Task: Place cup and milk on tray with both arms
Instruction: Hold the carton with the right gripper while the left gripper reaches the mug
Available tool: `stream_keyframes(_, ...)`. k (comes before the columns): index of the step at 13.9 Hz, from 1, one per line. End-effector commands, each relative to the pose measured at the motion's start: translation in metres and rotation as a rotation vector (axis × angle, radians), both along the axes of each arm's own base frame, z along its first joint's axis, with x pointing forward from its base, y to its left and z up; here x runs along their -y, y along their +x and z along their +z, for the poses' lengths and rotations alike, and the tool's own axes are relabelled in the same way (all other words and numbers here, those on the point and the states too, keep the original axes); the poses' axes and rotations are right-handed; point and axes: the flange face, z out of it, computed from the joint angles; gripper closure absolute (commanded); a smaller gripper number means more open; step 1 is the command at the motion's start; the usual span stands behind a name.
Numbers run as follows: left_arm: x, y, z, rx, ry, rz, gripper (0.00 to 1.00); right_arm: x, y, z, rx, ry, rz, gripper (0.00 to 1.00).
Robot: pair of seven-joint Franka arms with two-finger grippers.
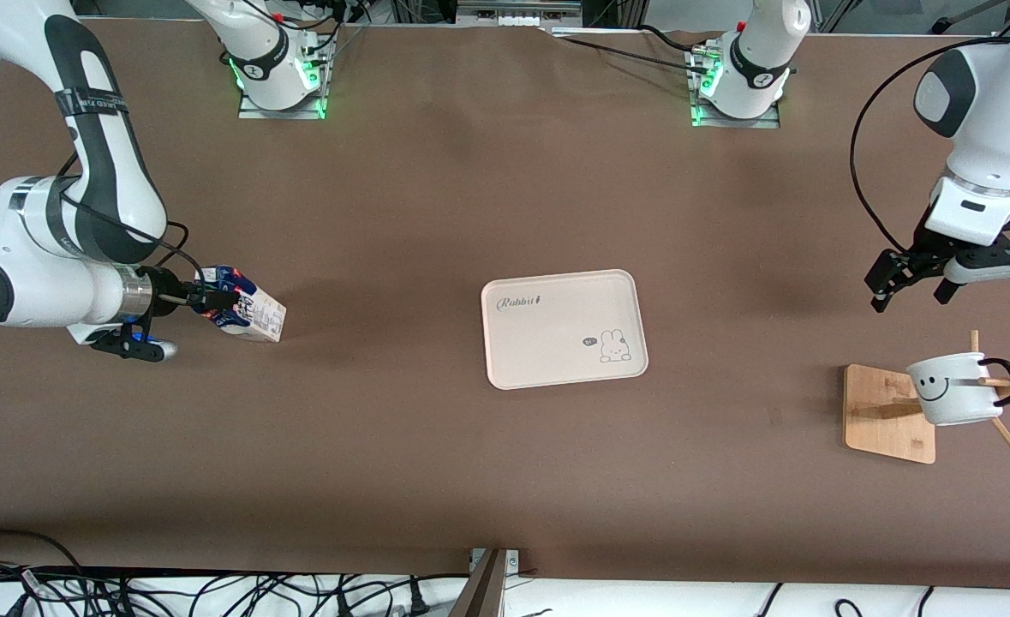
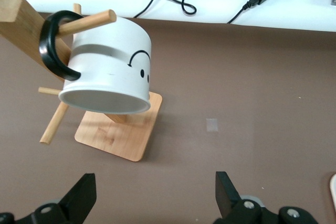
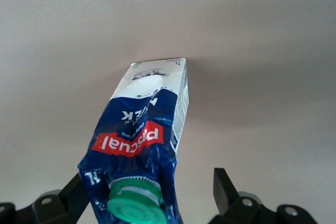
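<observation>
Presently I judge both arms to be in the approach step, with nothing yet gripped and the tray (image 1: 564, 329) lying bare at the centre of the front view. At the left of that frame the right gripper (image 1: 211, 301) is level with the milk (image 1: 248, 312), its fingers spread; in the right wrist view the carton's green cap (image 3: 136, 205) sits between the two fingers, one finger (image 3: 227, 189) visibly clear of the carton. At the right of the frame the left gripper (image 1: 911, 287) hangs over bare table above the cup (image 1: 955, 389), fingers likewise spread and apart from it. The cup hangs by its handle on a peg of the wooden rack (image 1: 888, 413). Next, I would close on the carton and bring the left gripper down to the mug.
</observation>
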Motion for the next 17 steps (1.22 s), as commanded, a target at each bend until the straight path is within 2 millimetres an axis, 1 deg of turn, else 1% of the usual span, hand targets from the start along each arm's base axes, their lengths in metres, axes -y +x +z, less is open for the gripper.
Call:
stream_keyframes(1, -0.005, -0.006, -0.013, 0.031, 0.021, -0.009, 0.0, -0.003, -0.003, 0.021, 0.018, -0.013, 0.018, 0.0)
stream_keyframes(2, -0.006, -0.002, -0.019, 0.046, 0.019, -0.01, 0.0, -0.003, -0.003, 0.029, 0.035, -0.011, 0.03, 0.0)
stream_keyframes(4, -0.005, 0.006, -0.029, 0.083, 0.01, -0.012, 0.0, -0.002, -0.002, 0.031, 0.047, -0.034, 0.051, 0.0)
stream_keyframes(6, -0.003, 0.017, -0.032, 0.11, 0.014, -0.023, 0.0, -0.002, -0.001, 0.034, 0.056, -0.039, 0.053, 0.0)
stream_keyframes(8, -0.003, 0.026, -0.04, 0.147, 0.019, -0.04, 0.0, -0.002, -0.003, 0.03, 0.05, -0.039, 0.054, 0.0)
stream_keyframes(10, -0.003, 0.031, -0.054, 0.158, 0.017, -0.046, 0.0, -0.003, -0.004, 0.027, 0.044, -0.038, 0.055, 0.0)
stream_keyframes(12, -0.004, 0.044, -0.05, 0.175, 0.024, -0.051, 0.0, -0.003, -0.004, 0.021, 0.036, -0.037, 0.055, 0.0)
stream_keyframes(14, -0.004, 0.052, -0.043, 0.19, 0.034, -0.061, 0.0, -0.003, -0.004, 0.017, 0.031, -0.036, 0.054, 0.0)
stream_keyframes(15, -0.005, 0.058, -0.042, 0.197, 0.039, -0.063, 0.0, -0.003, -0.004, 0.015, 0.028, -0.035, 0.054, 0.0)
stream_keyframes(16, -0.006, 0.065, -0.04, 0.205, 0.051, -0.073, 0.0, -0.004, -0.004, 0.012, 0.022, -0.032, 0.053, 0.09)
stream_keyframes(17, -0.006, 0.068, -0.043, 0.2, 0.062, -0.085, 0.0, -0.004, -0.005, 0.008, 0.015, -0.031, 0.052, 0.23)
